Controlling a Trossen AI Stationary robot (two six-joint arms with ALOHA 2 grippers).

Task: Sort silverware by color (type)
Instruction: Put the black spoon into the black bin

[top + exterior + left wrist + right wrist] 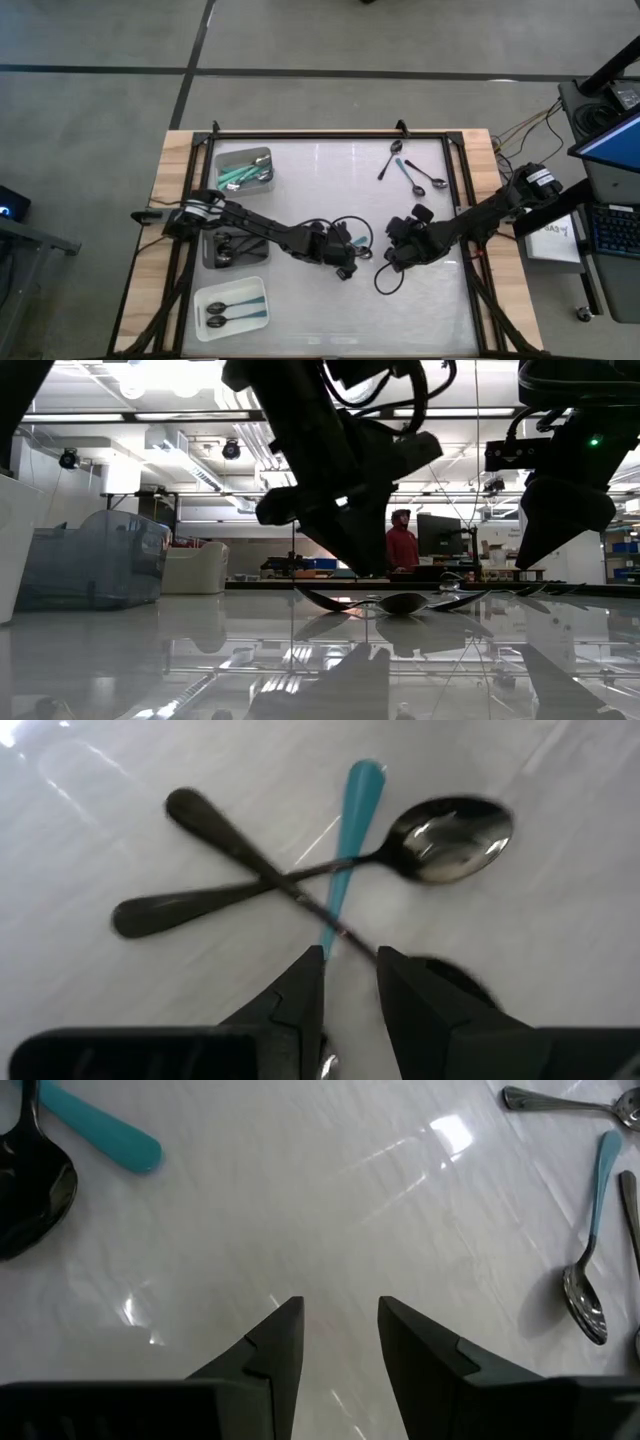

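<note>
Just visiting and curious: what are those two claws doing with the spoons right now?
Left claw open, over three crossed spoons. Right claw open, empty, over bare table. Teal-handled spoon tangled with two dark ones.

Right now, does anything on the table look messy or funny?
Yes. Under the left pincer, three spoons lie crossed in a heap: a teal-handled spoon and two dark spoons on top. They are tangled, not sorted into a tray.
</note>
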